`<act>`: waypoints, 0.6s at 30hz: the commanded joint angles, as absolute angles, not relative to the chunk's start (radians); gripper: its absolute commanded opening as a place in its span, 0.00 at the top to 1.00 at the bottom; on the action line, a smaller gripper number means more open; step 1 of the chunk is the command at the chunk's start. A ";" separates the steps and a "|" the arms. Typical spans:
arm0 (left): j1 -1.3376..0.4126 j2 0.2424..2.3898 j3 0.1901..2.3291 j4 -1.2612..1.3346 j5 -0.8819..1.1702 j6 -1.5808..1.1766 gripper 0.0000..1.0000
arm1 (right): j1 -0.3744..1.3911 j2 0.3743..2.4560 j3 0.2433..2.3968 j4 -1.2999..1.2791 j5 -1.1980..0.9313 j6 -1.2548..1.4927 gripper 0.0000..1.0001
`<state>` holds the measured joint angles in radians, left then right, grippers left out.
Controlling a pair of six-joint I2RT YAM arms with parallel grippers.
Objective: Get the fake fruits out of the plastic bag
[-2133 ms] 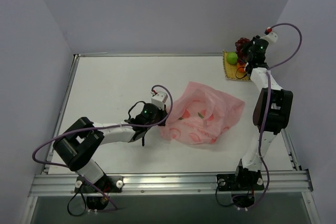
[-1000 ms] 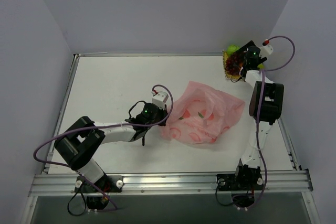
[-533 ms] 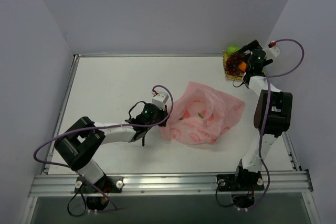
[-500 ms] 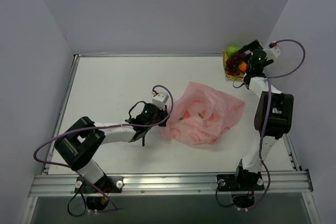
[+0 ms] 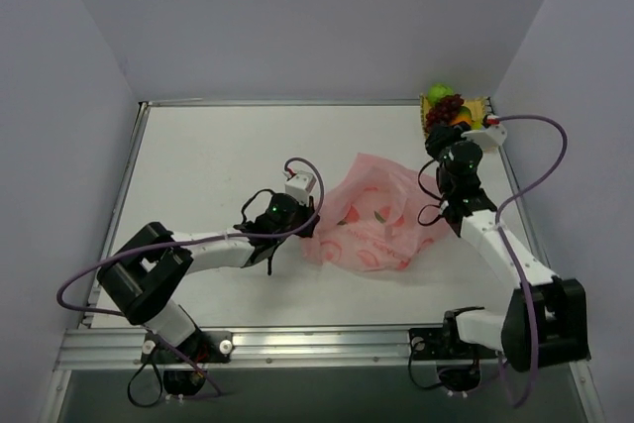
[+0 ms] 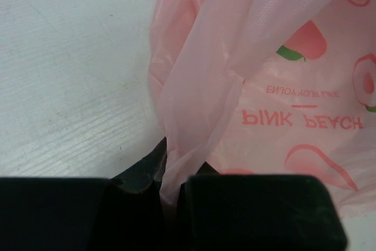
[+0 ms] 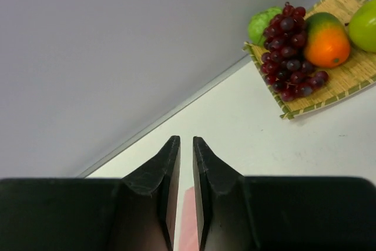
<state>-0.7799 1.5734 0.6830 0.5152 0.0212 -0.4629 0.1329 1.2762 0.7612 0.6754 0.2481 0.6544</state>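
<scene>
The pink plastic bag (image 5: 381,220) printed with peaches lies slack in the middle of the table. My left gripper (image 5: 300,226) is shut on a bunched fold at its left edge, and the left wrist view shows the bag (image 6: 282,86) pinched between the jaws of that gripper (image 6: 172,171). The fake fruits (image 5: 451,109) lie on a yellow woven mat (image 5: 474,106) at the back right: a grape bunch (image 7: 289,51), an orange-green mango (image 7: 326,39) and two green fruits (image 7: 262,23). My right gripper (image 5: 436,146) is over the bag's far right corner, and in its own view (image 7: 184,139) it is shut and empty.
The table's back rail (image 5: 287,102) runs against the grey wall, with a side wall close to the mat on the right. The right arm's cable (image 5: 540,151) loops out to the right. Bare white tabletop (image 5: 218,156) lies left of the bag.
My right arm has drawn back from the mat and swung down toward the bag's right corner, leaving the mango with the other fruits. The left gripper and the bag have not moved.
</scene>
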 commanded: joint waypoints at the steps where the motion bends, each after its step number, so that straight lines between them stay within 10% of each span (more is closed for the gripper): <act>1: -0.801 1.488 0.755 0.468 0.006 -0.500 0.92 | 0.170 1.071 0.680 0.609 0.321 0.656 0.89; 11: -0.989 1.454 0.857 0.339 -0.169 -0.511 0.47 | 0.183 0.597 0.710 0.148 0.196 0.585 0.54; 18: -1.058 1.203 0.865 0.157 -0.281 -0.518 0.06 | 0.183 0.326 0.770 -0.109 0.177 0.545 0.00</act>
<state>-1.0405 1.3319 0.8177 0.2447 -0.1921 -0.5087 0.1780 0.3836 0.7147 0.0338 0.2104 0.5766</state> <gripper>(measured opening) 0.940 0.971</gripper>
